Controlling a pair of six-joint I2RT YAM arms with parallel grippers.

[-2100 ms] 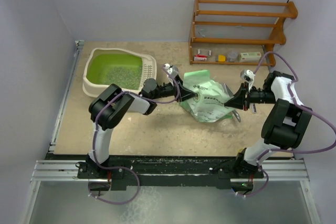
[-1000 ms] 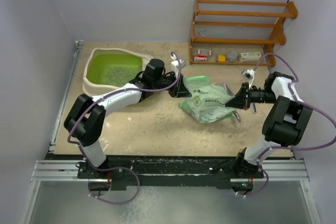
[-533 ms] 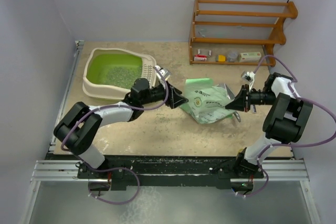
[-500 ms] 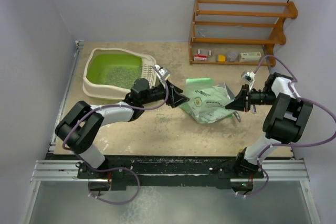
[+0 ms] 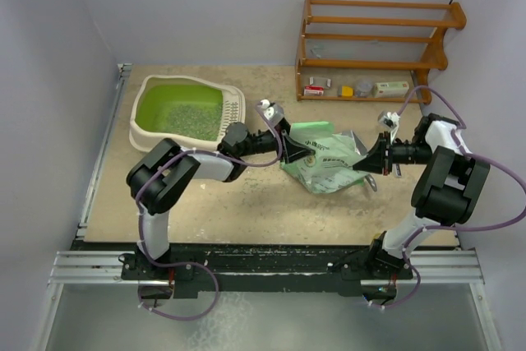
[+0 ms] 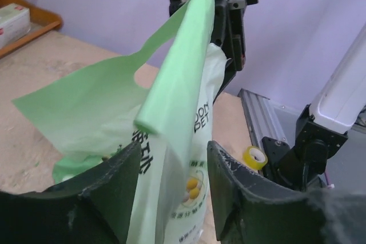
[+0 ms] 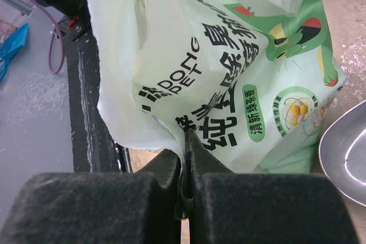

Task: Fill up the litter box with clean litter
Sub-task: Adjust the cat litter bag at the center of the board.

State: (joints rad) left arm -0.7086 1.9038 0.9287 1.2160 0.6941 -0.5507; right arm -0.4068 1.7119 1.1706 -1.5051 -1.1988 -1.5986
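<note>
Top external: litter box (image 5: 234, 109) on desk (image 5: 246, 203), left of bag (image 5: 327, 156), not touching it; litter (image 5: 182, 117) inside box. Left pincer (image 5: 285, 144) at bag's left edge, right pincer (image 5: 366, 163) at bag's right edge.
Left wrist: left pincer fingers (image 6: 111, 178) partly open, bag fold between them, unclamped.
Right wrist: right pincer fully closed, pinching bag edge; metal scoop (image 7: 349, 164) just beside bag.

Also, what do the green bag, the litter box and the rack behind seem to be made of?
The green bag: thin plastic film, slightly glossy; it creases and lets light through. The litter box: probably rigid moulded plastic, smooth cream rim, lime inside. The rack: apparently varnished wood, orange-brown with a slight sheen.
</note>
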